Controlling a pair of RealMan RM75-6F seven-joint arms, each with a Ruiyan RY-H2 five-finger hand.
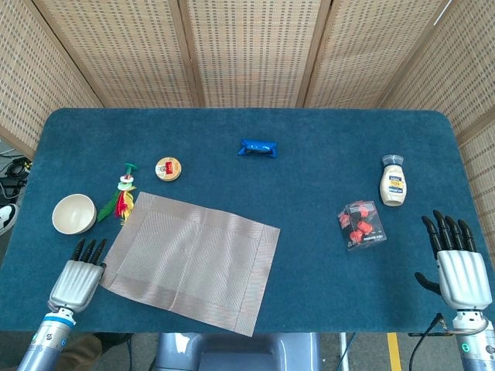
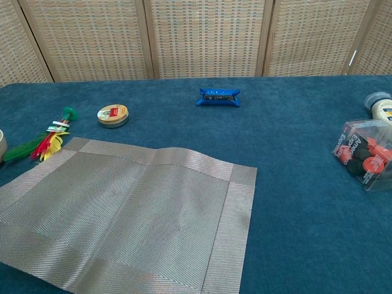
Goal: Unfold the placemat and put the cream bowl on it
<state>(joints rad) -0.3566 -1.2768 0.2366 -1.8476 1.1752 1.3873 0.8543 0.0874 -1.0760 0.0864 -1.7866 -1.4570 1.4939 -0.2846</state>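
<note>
Blue worktop [image 1: 325, 154] carries the placemat [image 1: 189, 259] spread flat, so unfolding looks done; the cream bowl [image 1: 73, 213] sits beside it, unplaced. Left hand [image 1: 77, 278] and right hand [image 1: 458, 267] are empty, fingers extended.

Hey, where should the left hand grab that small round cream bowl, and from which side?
Pinch the small round cream bowl by its rim, coming from above on its near side: it sits upright, mouth open, just beyond the left hand.
</note>
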